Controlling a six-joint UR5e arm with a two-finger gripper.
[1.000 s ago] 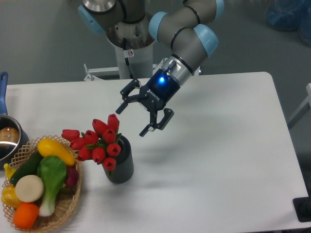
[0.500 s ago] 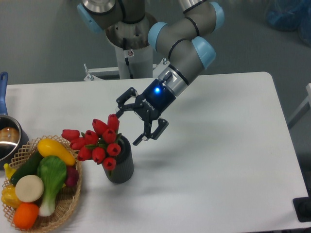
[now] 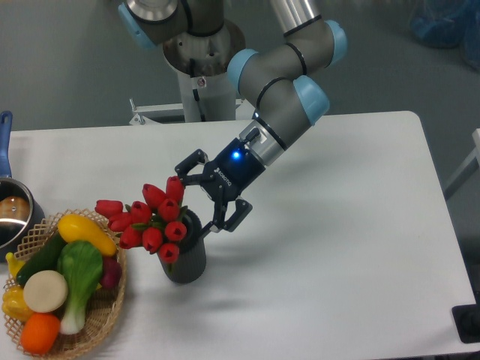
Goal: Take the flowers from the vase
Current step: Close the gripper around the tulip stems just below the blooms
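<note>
The flowers (image 3: 150,217), a bunch of red tulip buds with green leaves, lean to the left out of the vase (image 3: 187,259), a small dark grey ribbed cylinder left of the table's middle. My gripper (image 3: 196,201) is open and sits at the bunch's right side, just above the vase rim. One finger reaches toward the topmost bud and the other hangs over the rim's right edge. Nothing is held between the fingers. The stems are hidden inside the vase.
A woven wicker basket (image 3: 105,315) full of toy vegetables stands at the front left, close to the flowers. A metal pot (image 3: 11,217) with a blue handle sits at the left edge. The arm's base column (image 3: 202,90) rises behind the table.
The gripper has moved down and to the left, from above and right of the bunch to right beside the buds at the vase rim. It stays open. Flowers and vase have not moved.
</note>
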